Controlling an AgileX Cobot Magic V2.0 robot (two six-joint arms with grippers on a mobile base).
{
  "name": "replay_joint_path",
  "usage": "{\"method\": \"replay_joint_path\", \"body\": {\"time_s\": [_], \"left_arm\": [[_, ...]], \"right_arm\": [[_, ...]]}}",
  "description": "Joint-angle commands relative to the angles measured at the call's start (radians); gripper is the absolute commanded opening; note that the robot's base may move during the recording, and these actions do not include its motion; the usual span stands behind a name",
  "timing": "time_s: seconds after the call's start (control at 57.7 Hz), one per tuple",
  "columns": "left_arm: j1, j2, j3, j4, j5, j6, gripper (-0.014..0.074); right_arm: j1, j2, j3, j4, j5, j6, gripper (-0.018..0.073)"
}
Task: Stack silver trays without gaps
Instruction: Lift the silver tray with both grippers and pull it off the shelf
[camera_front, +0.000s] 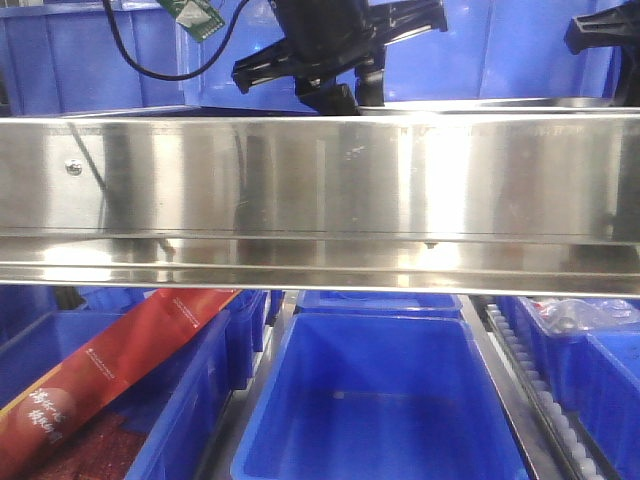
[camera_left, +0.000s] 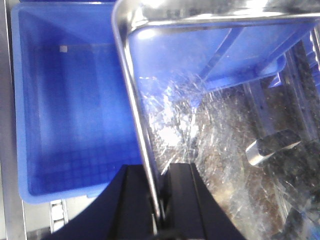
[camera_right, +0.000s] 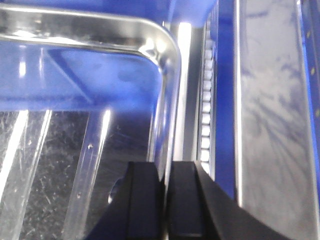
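Note:
A shiny silver tray (camera_left: 210, 150) fills the left wrist view, its scratched bottom mirroring blue. My left gripper (camera_left: 157, 200) is shut on its left rim (camera_left: 131, 95), one finger on each side of the wall. In the right wrist view my right gripper (camera_right: 164, 200) is shut on the same kind of rim (camera_right: 167, 75), near the tray's rounded corner. From the front, the tray rim (camera_front: 520, 103) shows only as a thin silver strip above the broad steel band. The left gripper (camera_front: 345, 98) reaches down to it. The right gripper (camera_front: 603, 35) is cropped at the top right.
A broad steel band with a screw head (camera_front: 320, 190) blocks the middle of the front view. Blue bins (camera_front: 370, 400) sit below it, the left one holding a red box (camera_front: 110, 370). A roller rail (camera_right: 205, 115) runs beside the tray. A deep blue bin (camera_left: 65, 100) lies left of the tray.

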Motion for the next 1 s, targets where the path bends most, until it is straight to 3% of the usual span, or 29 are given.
{"method": "replay_joint_path", "body": {"time_s": [0.0, 0.606, 0.987], "left_arm": [[-0.007, -0.041, -0.007, -0.034, 0.000, 0.014, -0.0020], [-0.007, -0.211, -0.007, -0.007, 0.047, 0.016, -0.0020], [-0.007, -0.329, -0.007, 0.088, -0.076, 0.016, -0.0020]], "right_arm": [[0.003, -0.032, -0.007, 0.003, 0.022, -0.012, -0.0080], [0.007, -0.307, -0.007, 0.016, 0.070, -0.012, -0.0080], [0.007, -0.414, -0.007, 0.020, -0.100, -0.012, -0.0080]]}}
